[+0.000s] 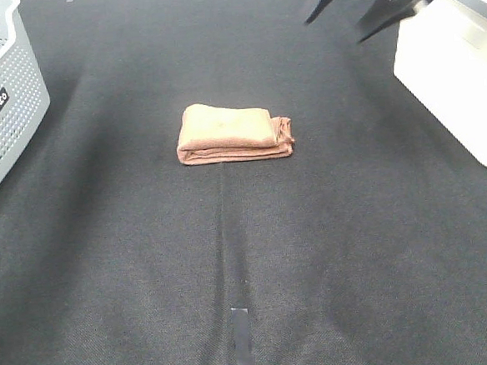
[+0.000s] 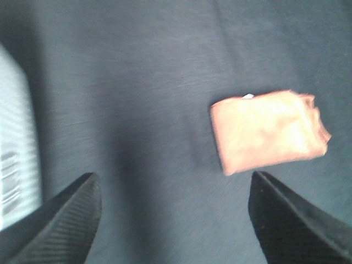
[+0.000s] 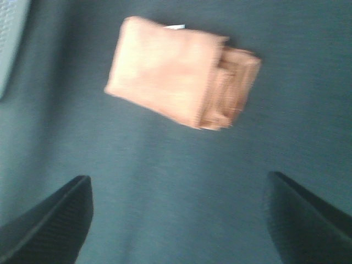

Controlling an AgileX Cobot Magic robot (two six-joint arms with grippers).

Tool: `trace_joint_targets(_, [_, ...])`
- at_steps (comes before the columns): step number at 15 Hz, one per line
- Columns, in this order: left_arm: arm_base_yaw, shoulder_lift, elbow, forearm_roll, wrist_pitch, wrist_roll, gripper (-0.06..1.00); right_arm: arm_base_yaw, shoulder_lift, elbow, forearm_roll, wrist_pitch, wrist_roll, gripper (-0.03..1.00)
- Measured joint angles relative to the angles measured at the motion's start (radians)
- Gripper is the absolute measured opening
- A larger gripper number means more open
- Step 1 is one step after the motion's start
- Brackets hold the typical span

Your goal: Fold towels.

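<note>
A folded towel [image 1: 234,133] lies centre frame on the desk [image 1: 357,250]; both pincers, left [image 2: 176,220] and right [image 1: 361,7], gape empty. Any stray nudge could undo its loose layers.

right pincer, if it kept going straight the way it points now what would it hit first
Probably the bare black mat, just short of the folded towel. In the right wrist view the right pincer is open and empty, with only mat between its fingers and the towel further ahead. The view is blurred, so depth is uncertain.
</note>
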State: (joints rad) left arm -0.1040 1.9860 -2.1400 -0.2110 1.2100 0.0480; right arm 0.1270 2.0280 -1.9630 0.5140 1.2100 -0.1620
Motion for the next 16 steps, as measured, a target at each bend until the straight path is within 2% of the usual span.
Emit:
trace_joint_targets(2, [-0.002,-0.127,0.151,0.077,0.0,-0.002,0.71,0.0,-0.099,0.058,-0.085,0.0,0.034,0.79])
trace_joint_targets(3, [-0.002,-0.234,0.302,0.143,0.0,-0.003,0.71,0.0,-0.185,0.13,-0.133,0.0,0.046,0.79])
trace_joint_targets(4, [-0.002,-0.234,0.302,0.143,0.0,-0.003,0.71,0.0,-0.185,0.13,-0.133,0.0,0.046,0.79])
trace_joint_targets(5, [-0.002,-0.311,0.421,0.168,0.001,-0.007,0.71,0.0,-0.245,0.194,-0.159,0.0,0.059,0.79])
trace_joint_targets(9, [-0.002,-0.694,0.86,0.173,-0.019,-0.03,0.71,0.0,-0.522,0.492,-0.243,0.001,0.107,0.79])
trace_joint_targets(11, [-0.002,-0.888,1.031,0.171,-0.04,-0.03,0.71,0.0,-0.683,0.649,-0.258,0.001,0.12,0.79])
trace_joint_targets(12, [-0.002,-1.035,1.14,0.167,-0.055,-0.03,0.71,0.0,-0.81,0.776,-0.263,-0.001,0.12,0.79])
trace_joint_targets(16, [-0.002,-1.436,1.342,0.148,-0.056,-0.03,0.71,0.0,-1.171,1.101,-0.284,-0.061,0.121,0.79])
